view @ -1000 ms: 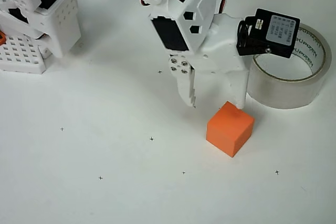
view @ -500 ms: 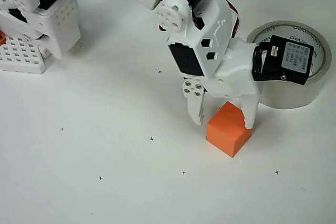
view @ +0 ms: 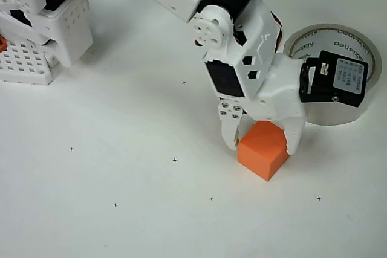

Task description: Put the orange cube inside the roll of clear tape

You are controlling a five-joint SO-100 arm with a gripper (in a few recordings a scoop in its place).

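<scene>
In the overhead view we see the orange cube [view: 263,157], a matte, plain-faced block, sitting on the smooth white table [view: 121,222], which is dotted with small black cross marks; the white plastic gripper [view: 262,141] straddles the cube, its jaws spread with one finger at each side, though we cannot tell whether they press it. Just up and right of the cube lies the roll of clear tape [view: 338,107], a glossy greyish ring; far up-left of the cube stands the perforated white base [view: 27,64].
</scene>
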